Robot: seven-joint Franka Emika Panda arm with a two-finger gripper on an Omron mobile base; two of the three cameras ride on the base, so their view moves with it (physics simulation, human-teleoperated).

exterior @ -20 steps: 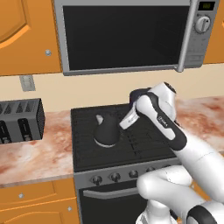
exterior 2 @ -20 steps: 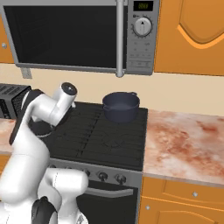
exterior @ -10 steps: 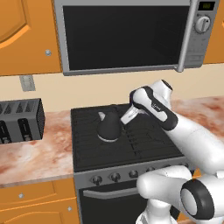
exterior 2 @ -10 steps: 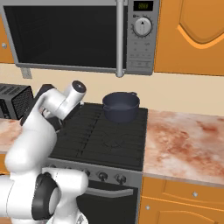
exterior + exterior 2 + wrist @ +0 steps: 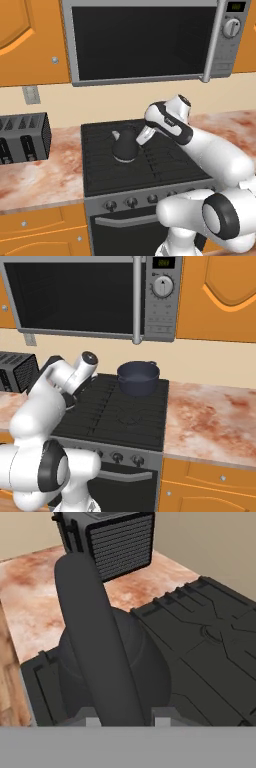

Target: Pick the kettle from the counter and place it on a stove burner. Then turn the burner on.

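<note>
Gripping the kettle (image 5: 125,146) by its thin loop handle, the end effector (image 5: 142,137) is clamped tight on it at the centre of the left base view. The kettle is over the front left stove burner (image 5: 107,150), off the table (image 5: 40,175) at lower left, and whether its base touches the grate I cannot tell. From the hand view the handle slants to the upper left from between the fingertips (image 5: 91,722), with the body behind it. Smart hold, that: a slanted side grip keeps the kettle level for setting down. Far across the cooktop, the dark-blue pot (image 5: 138,377) occupies the back right burner, so the left side is the open choice. Knobs (image 5: 131,202) wait along the front edge, untouched.
</note>
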